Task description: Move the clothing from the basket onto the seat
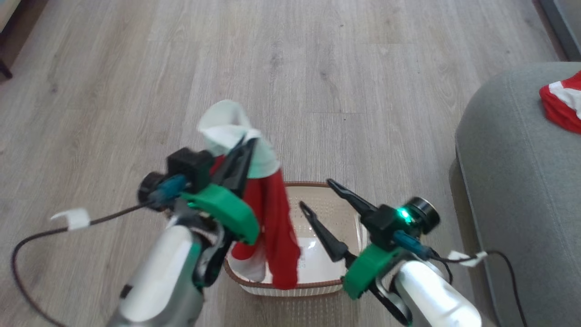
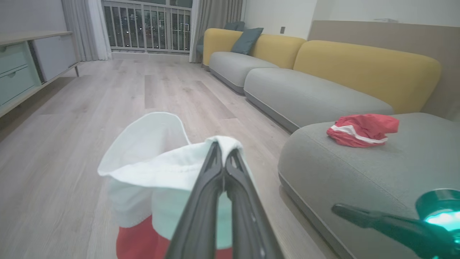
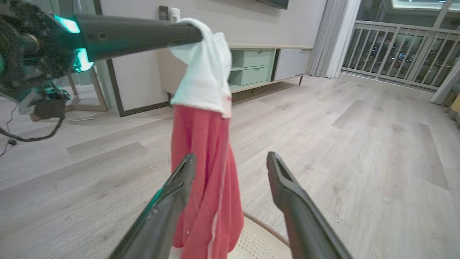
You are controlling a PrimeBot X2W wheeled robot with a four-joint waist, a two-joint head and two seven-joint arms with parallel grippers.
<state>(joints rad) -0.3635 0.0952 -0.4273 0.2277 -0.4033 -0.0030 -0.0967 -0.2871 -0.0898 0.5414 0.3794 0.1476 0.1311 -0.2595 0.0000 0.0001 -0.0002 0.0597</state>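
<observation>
**Left gripper [image 1: 248, 144] holds a red-and-white garment [image 1: 272, 218] above the basket [image 1: 295, 289]; a second garment [image 1: 563, 102] lies on the seat [image 1: 513, 190]**

Head view: two grippers, two garments, one basket. At near left, the left gripper's fingers are pressed together on the white top of the red-and-white garment. Its red length hangs down over the cream basket, which sits on the wooden floor [image 1: 317, 68]. I cannot tell whether its lower end touches the basket. At near right, the right gripper [image 1: 315, 193] has its fingers spread wide over the basket and holds nothing. At far right, the second garment, red with a white stripe, rests on the grey seat.

Left wrist view: two dark fingers are closed on one white fold. To the right, the second garment lies bunched on the seat. Farther off is a sofa [image 2: 359, 68] with two more grey seats and yellow backs.

Right wrist view: two fingers stand apart with a clear gap. The held garment hangs just beyond the left finger, above one curve of basket rim.
</observation>
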